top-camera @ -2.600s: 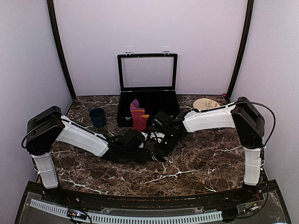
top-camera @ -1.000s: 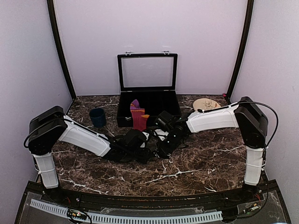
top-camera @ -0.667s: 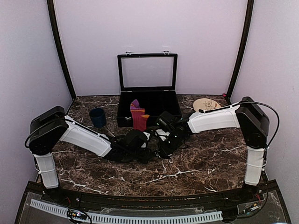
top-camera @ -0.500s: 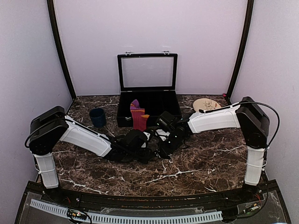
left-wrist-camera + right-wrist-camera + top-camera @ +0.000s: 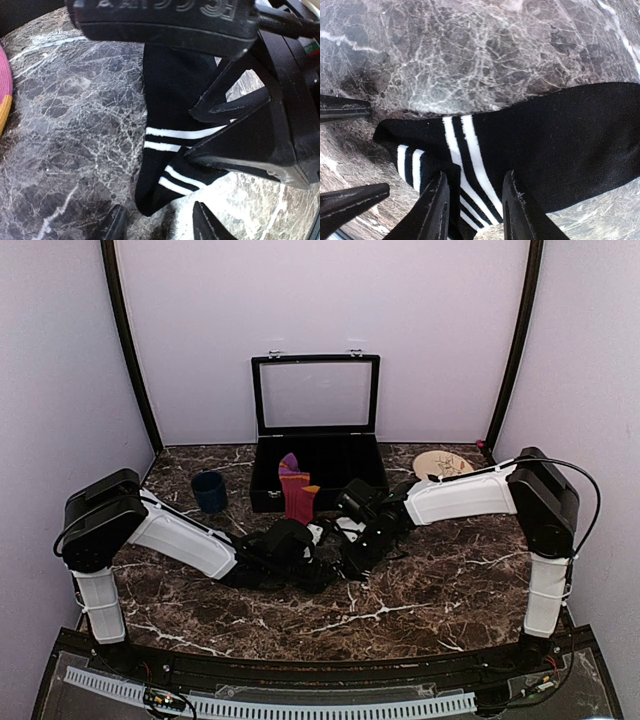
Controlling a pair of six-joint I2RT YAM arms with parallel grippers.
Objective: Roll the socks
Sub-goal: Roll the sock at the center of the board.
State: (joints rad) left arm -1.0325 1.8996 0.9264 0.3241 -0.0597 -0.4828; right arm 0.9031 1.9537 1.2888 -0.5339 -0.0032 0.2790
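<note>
The black sock with white stripes (image 5: 170,125) lies on the marble between both grippers, its striped end folded over itself (image 5: 485,150). My right gripper (image 5: 475,210) is part open over that folded part, with fabric filling the gap between its fingers. My left gripper (image 5: 160,227) stands open just short of the sock's tip and holds nothing. Its fingertips (image 5: 347,107) show either side of that tip in the right wrist view. The maroon sock (image 5: 297,492) hangs over the front wall of the black case. From above, the two grippers meet mid-table (image 5: 335,555) and hide the black sock.
An open black case (image 5: 316,455) with a glass lid stands at the back centre. A dark blue cup (image 5: 209,491) sits to its left, and a round wooden disc (image 5: 441,462) lies at the back right. Purple walls close in three sides.
My left gripper's jaws have opened and let go of the black sock's end. The right gripper has opened too, and both arms have barely moved.
</note>
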